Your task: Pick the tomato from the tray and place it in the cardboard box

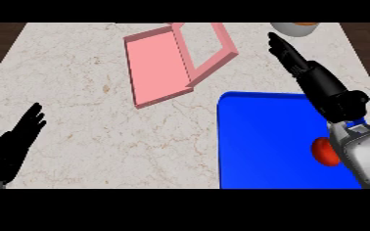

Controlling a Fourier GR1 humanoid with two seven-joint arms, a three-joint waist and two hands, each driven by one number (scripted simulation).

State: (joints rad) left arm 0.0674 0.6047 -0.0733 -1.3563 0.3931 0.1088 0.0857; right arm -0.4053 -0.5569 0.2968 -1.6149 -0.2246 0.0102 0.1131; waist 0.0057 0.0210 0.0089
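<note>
Round red tomato [324,151] inside flat blue tray [267,142]; open pink box [173,61] holding nothing. Right robot hand [307,71] released, fingers straight above tray; left robot hand [22,132] released at tabletop [80,88] edge.

**Items Counted on the Counter**

One tomato [324,151] is counted, partly hidden behind a forearm. One blue tray [267,142] is seen beneath it. One pink box [173,61] is found, lying open, with its lid flap counted as part of it. One bowl [296,28] is made out at the top edge, only partly shown. Two black hands are counted: the left hand [20,139] and the right hand [307,71]. One counter [86,103] is seen under everything.
</note>
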